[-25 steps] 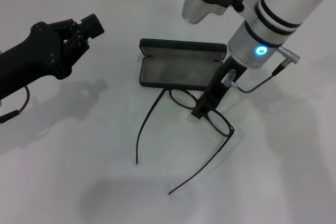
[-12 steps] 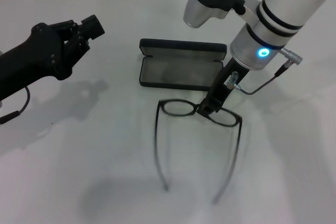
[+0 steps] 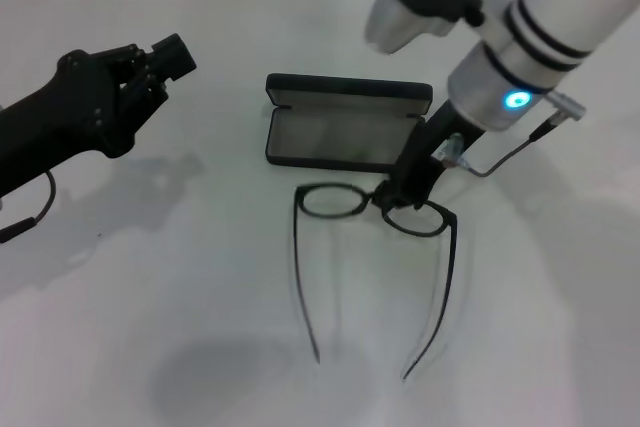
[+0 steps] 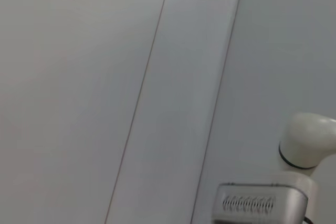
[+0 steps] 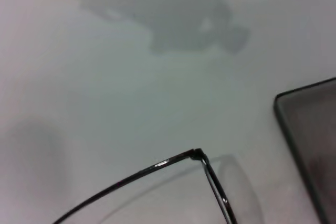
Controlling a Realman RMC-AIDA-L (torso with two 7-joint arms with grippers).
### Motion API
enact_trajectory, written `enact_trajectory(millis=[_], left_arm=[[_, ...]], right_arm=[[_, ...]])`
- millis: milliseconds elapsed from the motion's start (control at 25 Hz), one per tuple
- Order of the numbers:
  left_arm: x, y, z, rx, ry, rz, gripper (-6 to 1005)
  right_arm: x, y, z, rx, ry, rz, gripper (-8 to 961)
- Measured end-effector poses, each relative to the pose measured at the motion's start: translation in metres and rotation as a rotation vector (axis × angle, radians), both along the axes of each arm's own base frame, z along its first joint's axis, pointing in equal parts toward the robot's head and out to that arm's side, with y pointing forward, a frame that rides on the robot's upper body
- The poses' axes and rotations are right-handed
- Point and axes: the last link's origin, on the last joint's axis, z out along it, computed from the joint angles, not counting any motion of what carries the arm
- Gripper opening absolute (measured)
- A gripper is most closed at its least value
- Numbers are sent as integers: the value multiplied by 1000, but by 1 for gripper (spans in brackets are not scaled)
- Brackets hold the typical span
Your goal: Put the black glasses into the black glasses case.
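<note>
The black glasses (image 3: 340, 203) lie at my right gripper (image 3: 396, 193), which is closing on their bridge. The lenses face the case and the unfolded temple arms (image 3: 304, 287) point toward the table's front edge, casting faint shadows beside them. The black glasses case (image 3: 345, 135) lies open just behind the glasses, grey lining up, its lid at the far side. In the right wrist view a frame corner with one temple (image 5: 198, 156) shows close up, and a corner of the case (image 5: 310, 140) lies beyond it. My left gripper (image 3: 168, 55) is shut and held idle above the table at the left.
The white table (image 3: 150, 297) is bare around the case and glasses. The left wrist view shows only pale wall panels and a white-and-grey device (image 4: 294, 182).
The glasses swung round from a skewed pose to square with the case, temples now pointing forward. My right gripper rose slightly. The left arm barely moved.
</note>
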Motion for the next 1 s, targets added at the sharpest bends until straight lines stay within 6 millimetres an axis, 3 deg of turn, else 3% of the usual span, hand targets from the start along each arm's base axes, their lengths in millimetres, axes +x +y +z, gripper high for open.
enact_trajectory(millis=[200,320,480,720,1000], left_arm=[[4,-2,3,5,-21,-27,47],[9,-7,8,24,-60,-77,46],[22,-15,15,47,-139,-172,46],[48,-14,8,-8,-198,-317,44],[75,-4,-17,-144,-215,-424,43]], right_arm=[[11,0,47,49,211,-1,44],[29,-11,84,68,386,-6,41],[51,-28,111,80,566,-9,39],[75,-52,118,110,794,33,38],[81,-55,117,167,988,61,39]])
